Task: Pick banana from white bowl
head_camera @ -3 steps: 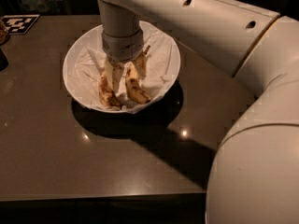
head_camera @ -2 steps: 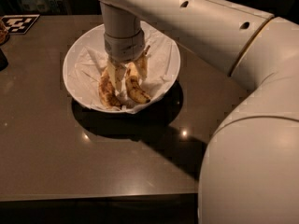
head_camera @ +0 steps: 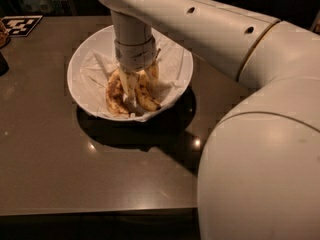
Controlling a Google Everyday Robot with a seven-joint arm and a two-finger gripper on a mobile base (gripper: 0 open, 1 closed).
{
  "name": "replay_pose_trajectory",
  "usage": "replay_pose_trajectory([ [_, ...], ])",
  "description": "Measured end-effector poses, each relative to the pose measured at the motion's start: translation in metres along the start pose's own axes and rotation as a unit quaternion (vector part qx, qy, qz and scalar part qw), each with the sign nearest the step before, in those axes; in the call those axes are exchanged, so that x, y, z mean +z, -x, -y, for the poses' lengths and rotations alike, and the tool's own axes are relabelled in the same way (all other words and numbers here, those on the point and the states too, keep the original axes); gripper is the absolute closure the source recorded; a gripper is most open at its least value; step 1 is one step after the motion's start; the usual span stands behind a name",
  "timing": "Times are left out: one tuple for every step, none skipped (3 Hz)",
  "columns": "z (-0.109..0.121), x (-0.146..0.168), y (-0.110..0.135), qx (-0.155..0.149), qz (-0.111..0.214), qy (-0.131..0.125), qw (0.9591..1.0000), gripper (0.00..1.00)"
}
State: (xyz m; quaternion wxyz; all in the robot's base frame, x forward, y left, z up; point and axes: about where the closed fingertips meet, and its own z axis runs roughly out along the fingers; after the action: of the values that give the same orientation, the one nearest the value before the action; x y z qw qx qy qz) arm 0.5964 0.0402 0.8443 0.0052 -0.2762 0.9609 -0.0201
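The white bowl point(head_camera: 85, 51), lined with crumpled white paper, stands on the dark table. Two bananas lie in its near half. The banana point(head_camera: 148, 96) is on the right, curved and yellow with a dark tip pointing to the right. A flatter, brown-blotched banana point(head_camera: 114, 95) lies to its left. My gripper point(head_camera: 131, 90) reaches straight down into the bowl and has its fingers on either side of the right banana. The wrist hides the bananas' far ends.
The dark brown table point(head_camera: 60, 159) has its front edge near the bottom of the view. A black-and-white marker tag point(head_camera: 20, 25) lies at the far left corner. My arm's large elbow point(head_camera: 265, 159) fills the right side of the view.
The gripper stays down in the bowl around the right banana. The arm's elbow has swung a little further into the right of the view.
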Motion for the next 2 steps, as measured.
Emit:
replay_pose_trajectory([
  [0.0005,0.0063,-0.0009,-0.003,0.001,0.000,1.0000,0.66],
  [0.0005,0.0065,-0.0009,-0.003,0.001,0.000,1.0000,0.89],
])
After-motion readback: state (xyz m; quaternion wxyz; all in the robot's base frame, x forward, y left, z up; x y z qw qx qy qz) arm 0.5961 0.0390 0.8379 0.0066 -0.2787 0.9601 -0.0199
